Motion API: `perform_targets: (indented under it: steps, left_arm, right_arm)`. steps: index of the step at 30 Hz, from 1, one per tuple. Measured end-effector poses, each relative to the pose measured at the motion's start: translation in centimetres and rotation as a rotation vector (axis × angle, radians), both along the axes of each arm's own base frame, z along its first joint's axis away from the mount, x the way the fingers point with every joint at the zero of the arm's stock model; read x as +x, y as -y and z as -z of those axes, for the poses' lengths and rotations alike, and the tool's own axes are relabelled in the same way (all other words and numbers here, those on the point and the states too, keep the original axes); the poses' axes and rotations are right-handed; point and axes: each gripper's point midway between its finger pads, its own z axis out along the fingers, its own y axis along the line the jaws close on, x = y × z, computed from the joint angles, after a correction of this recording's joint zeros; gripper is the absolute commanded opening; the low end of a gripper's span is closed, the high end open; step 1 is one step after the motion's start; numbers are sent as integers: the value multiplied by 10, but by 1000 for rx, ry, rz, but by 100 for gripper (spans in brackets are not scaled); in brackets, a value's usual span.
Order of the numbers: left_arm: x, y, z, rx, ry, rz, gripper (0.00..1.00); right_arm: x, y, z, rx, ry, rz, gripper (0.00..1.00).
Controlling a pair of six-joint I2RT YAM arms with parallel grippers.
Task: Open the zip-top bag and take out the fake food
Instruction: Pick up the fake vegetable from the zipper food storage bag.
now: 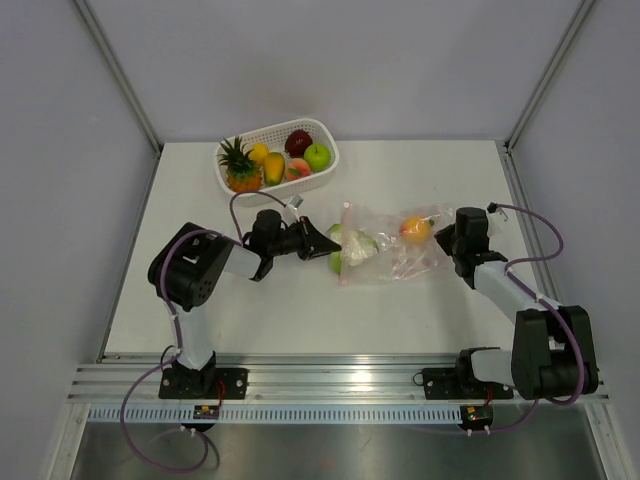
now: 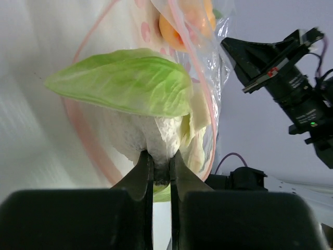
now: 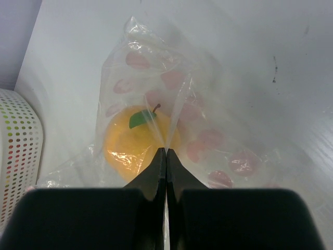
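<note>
The bag [image 1: 392,250] lay mid-frame on the desk [image 1: 250,310] in the top view, its pink zip edge turned left. Just left of it, the left claw [image 1: 333,247] was squeezed almost together on the white base of the cauliflower [image 1: 356,246], which sat at the bag's mouth. In the left wrist view its green leaf spread above the claw. At the bag's right end, the right claw [image 1: 441,236] was pressed closed on a fold of the plastic, just beside the orange [image 1: 416,228] inside. The basket [image 1: 300,183], higher in the frame and apart from the bag, held the pineapple [image 1: 240,166], the apple [image 1: 317,157] and other pieces.
</note>
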Motion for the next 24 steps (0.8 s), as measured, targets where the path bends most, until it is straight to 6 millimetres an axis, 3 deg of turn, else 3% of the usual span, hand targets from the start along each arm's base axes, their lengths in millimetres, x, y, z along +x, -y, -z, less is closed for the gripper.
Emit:
perform_targets:
  steps: [9,16,24]
  left_arm:
    - [4,-22,-34,-104,33,-33,0]
    - [11,-43,-41,-125,37,-85,0]
    - [38,-84,-66,-112,99,-215,0]
  right_arm:
    - [-10,22,0,7,-3,101,2]
    - [-13,24,3,6,-15,120,1]
    - [-14,23,6,10,-19,113,0]
